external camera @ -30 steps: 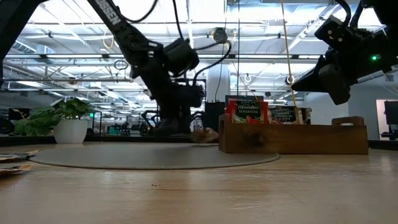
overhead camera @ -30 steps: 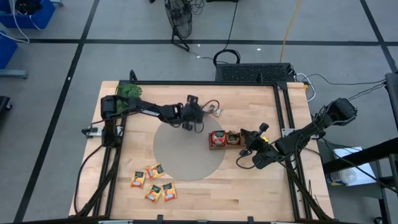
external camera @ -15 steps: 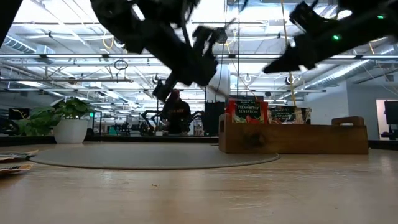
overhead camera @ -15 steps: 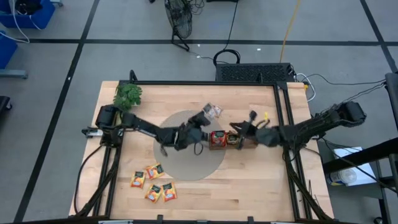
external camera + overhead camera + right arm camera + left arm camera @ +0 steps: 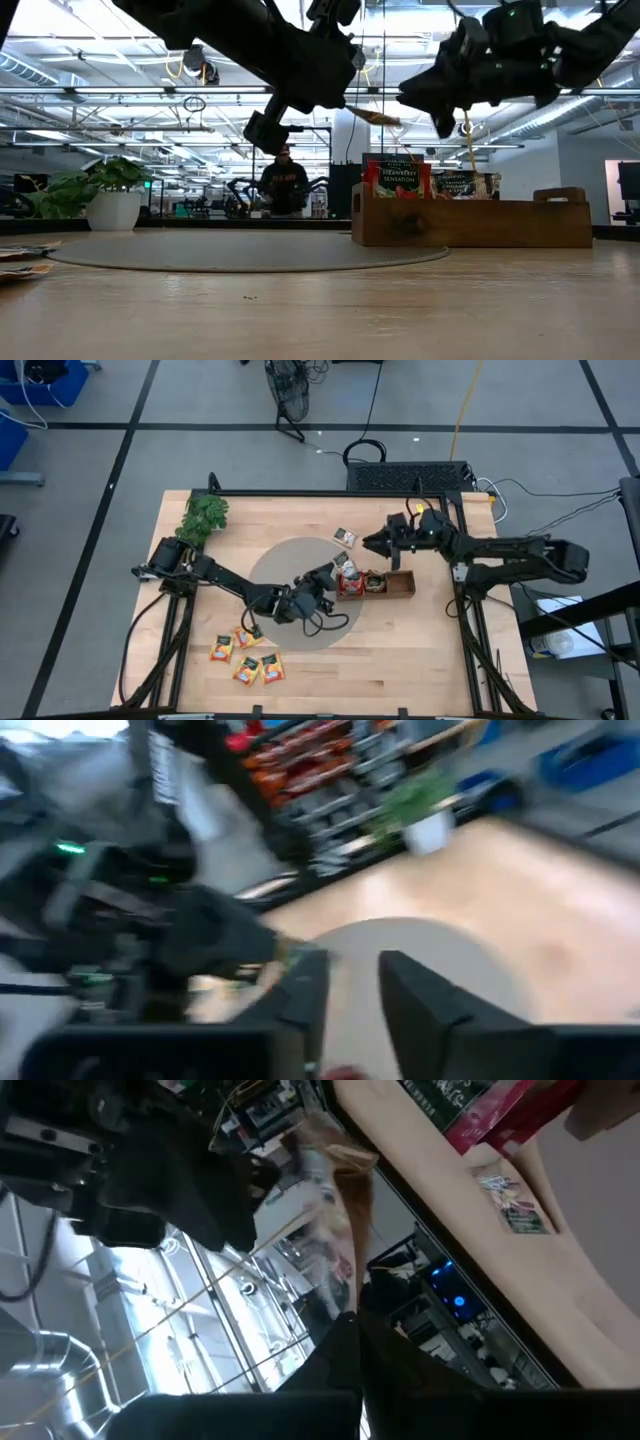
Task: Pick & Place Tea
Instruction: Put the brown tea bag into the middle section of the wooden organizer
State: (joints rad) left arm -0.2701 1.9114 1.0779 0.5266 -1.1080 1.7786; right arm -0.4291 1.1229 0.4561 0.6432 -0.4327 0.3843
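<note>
My left gripper (image 5: 333, 572) hangs over the round grey mat (image 5: 300, 600), beside the left end of the wooden tray (image 5: 398, 584), and is shut on a pale tea sachet (image 5: 378, 117). My right gripper (image 5: 368, 543) is open in the air on the far side of the tray, pointing at the left gripper and touching nothing. A red sachet and a dark green one stand upright in the tray's left compartments. Another sachet (image 5: 345, 538) lies flat on the table beyond the mat. Several orange sachets (image 5: 246, 654) lie flat near the table's near left corner. My left gripper pinches the pale sachet by one edge (image 5: 345, 1305) between its two shut fingers. The sachet is lifted clear of the table and sticks out past the fingertips toward my right gripper, above the tray's left end.
A green leafy sprig (image 5: 205, 512) stands at the far left corner. The tray's right compartment (image 5: 402, 582) is bare. Open wood lies near and right of the mat. A person (image 5: 284, 185) stands in the room beyond the table.
My left gripper swung from the far side of the mat toward the near edge, then rose beside the tray's left end with the sachet lifted clear. My right gripper travelled from the near right of the tray up and toward the far edge, turning to face the left gripper.
</note>
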